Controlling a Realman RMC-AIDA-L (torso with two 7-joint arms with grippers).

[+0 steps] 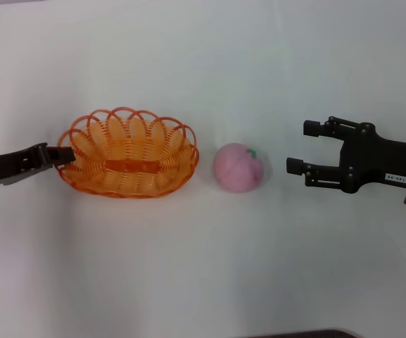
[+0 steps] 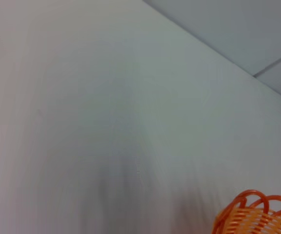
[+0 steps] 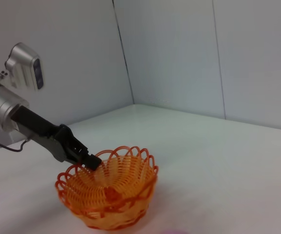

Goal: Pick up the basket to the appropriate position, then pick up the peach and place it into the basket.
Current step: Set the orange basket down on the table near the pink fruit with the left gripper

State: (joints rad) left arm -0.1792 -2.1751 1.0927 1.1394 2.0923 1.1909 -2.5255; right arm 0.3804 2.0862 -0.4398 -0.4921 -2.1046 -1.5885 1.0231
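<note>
On the white bench, the shallow oval orange woven plastic basket sits left of centre, with the round pink toy peach just beside it at its 3 o'clock. The left gripper, at the basket's 9 o'clock, has its fingers clenched on the looped rim. The right gripper, at the peach's 3 o'clock and apart from it, holds its fingers released and spread.

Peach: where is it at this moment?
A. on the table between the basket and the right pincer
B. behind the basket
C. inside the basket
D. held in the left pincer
A: the peach sits on the table, right of the basket, short of the open right pincer.
</note>
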